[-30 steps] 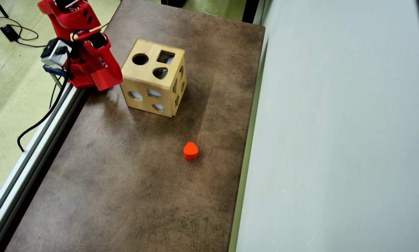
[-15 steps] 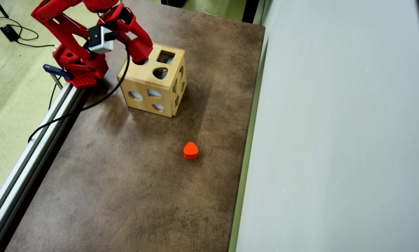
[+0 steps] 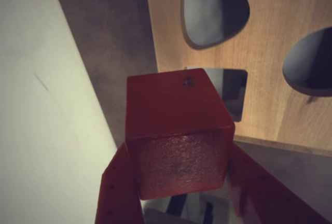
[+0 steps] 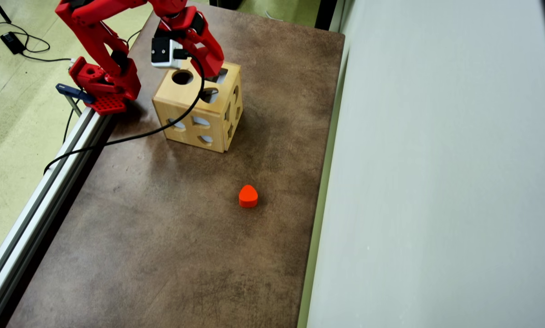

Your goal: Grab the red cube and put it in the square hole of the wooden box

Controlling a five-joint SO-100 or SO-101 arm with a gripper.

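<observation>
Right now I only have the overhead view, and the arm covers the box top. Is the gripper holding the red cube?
Observer: Yes. In the wrist view the red cube sits clamped between the gripper fingers.
Operator: Is it in the square hole?
Observer: Not yet. The square hole shows partly behind the cube, dark and unfilled.
Operator: Which other cutouts are near?
Observer: The teardrop cutout and, at the right edge, the round cutout on the wooden box.
</observation>
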